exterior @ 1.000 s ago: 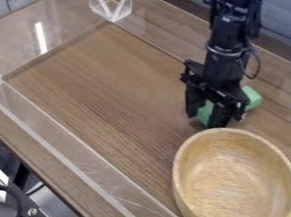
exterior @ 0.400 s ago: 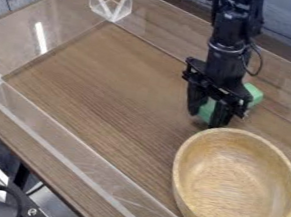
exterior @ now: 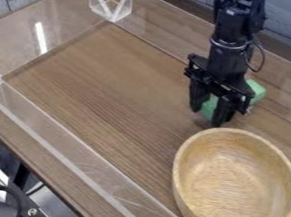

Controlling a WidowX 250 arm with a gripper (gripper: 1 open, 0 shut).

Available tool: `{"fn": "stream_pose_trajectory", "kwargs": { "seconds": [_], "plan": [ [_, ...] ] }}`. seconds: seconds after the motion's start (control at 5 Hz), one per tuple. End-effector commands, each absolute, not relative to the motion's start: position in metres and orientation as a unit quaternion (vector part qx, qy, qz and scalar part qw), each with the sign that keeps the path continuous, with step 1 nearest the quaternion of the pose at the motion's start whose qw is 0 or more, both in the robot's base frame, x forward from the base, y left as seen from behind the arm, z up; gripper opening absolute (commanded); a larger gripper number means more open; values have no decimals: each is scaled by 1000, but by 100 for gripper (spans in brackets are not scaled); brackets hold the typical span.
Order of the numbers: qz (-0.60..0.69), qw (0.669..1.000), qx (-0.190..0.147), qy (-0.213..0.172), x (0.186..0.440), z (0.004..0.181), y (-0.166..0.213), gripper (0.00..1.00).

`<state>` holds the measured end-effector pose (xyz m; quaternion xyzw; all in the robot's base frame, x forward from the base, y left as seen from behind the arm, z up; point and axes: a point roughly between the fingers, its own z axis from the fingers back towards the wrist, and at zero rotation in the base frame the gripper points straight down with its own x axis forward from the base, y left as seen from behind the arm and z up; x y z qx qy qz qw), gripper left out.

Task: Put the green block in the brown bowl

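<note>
Gripper (exterior: pixel 217 111) is pointing straight down at the wooden table (exterior: pixel 104 85), black fingers drawn in tight around the green block (exterior: pixel 235 100). Green is showing between the fingers and bulging out on the far-right side of them, up toward the wrist. The jaws are closed as far as the block lets them, so I am reading this as a grip on the block, not an empty pinch. Whether the block is resting on the wood or already lifted just clear of it, I cannot tell from this angle.

Taking the brown bowl (exterior: pixel 236 185) as the landmark: the gripper and block are sitting just beyond the bowl's far rim, a little toward its left half, close to the rim but not over it. The bowl's hollow is lying nearer to the camera and slightly to the right of the hand. It is showing nothing inside.

My judgement: the next move is turning on that one relation. The block needs to go up above the thick rim, then come toward the camera until it is hanging over the hollow. A low, straight drag risks knocking the rim.

A clear acrylic wall is running close beside the bowl on its near-left side, out of the path.
</note>
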<state>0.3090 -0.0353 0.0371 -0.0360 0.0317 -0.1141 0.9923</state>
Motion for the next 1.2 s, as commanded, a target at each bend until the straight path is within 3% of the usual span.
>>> {"fn": "stream_pose_trajectory", "kwargs": {
  "seconds": [0.0, 0.8, 1.0],
  "plan": [
    [-111, 993, -36, -11, 324, 60, -35, 0],
    [-106, 994, -37, -12, 325, 60, -34, 0],
    [-101, 994, -38, -20, 329, 67, -30, 0]
  ]
}}
